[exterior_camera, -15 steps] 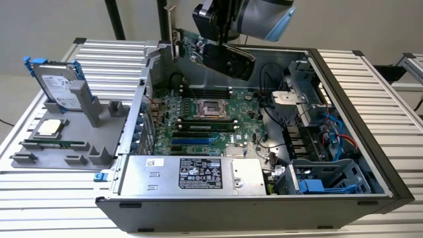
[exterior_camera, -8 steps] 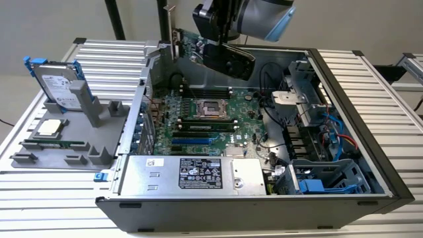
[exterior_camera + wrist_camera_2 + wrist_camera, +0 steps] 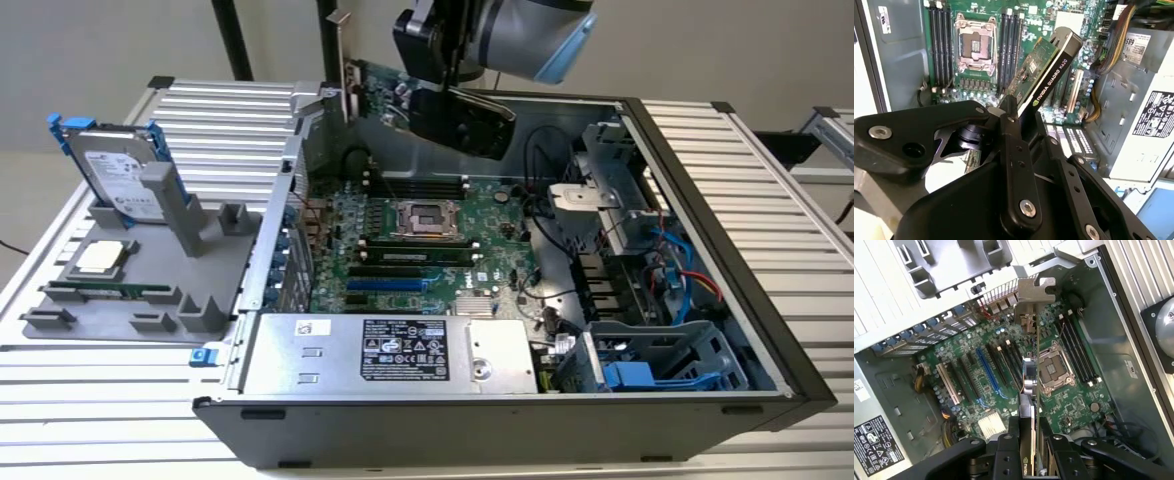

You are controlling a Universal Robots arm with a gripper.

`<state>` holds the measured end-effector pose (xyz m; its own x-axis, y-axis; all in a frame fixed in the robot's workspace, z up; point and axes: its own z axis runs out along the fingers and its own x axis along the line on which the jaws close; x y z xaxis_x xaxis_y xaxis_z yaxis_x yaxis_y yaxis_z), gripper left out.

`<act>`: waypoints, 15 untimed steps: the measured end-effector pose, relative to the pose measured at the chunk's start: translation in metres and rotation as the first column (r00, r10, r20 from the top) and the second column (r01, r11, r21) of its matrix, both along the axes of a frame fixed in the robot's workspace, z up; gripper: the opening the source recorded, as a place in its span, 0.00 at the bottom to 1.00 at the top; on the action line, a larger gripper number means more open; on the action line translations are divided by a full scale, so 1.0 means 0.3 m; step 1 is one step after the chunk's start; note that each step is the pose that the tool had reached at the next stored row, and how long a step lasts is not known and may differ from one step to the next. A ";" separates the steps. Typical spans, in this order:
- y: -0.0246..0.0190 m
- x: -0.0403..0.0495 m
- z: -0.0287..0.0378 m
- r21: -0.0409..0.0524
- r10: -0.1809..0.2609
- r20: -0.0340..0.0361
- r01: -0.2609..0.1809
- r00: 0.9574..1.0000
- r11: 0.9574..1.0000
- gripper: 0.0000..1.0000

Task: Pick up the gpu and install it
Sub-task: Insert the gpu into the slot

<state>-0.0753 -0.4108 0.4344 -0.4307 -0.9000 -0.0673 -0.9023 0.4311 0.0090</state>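
Gpu (image 3: 1050,70) clamped in claw (image 3: 1010,112), hung above motherboard (image 3: 400,250). Card edge best kept parallel to slots (image 3: 988,371), bracket (image 3: 1036,290) lined up with case rear.

a plain pale wall (image 3: 120,40) stands behind a ribbed metal table (image 3: 94,420) and dark posts (image 3: 234,40).

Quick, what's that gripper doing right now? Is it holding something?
Gripper: shut on the gpu, holding it above the open case.
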 end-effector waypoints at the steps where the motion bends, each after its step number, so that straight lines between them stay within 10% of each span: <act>1: 0.000 0.000 0.000 0.000 0.008 0.000 -0.008 1.000 1.000 0.00; 15: 0.000 0.000 0.000 0.000 0.121 0.000 -0.121 0.993 0.993 0.00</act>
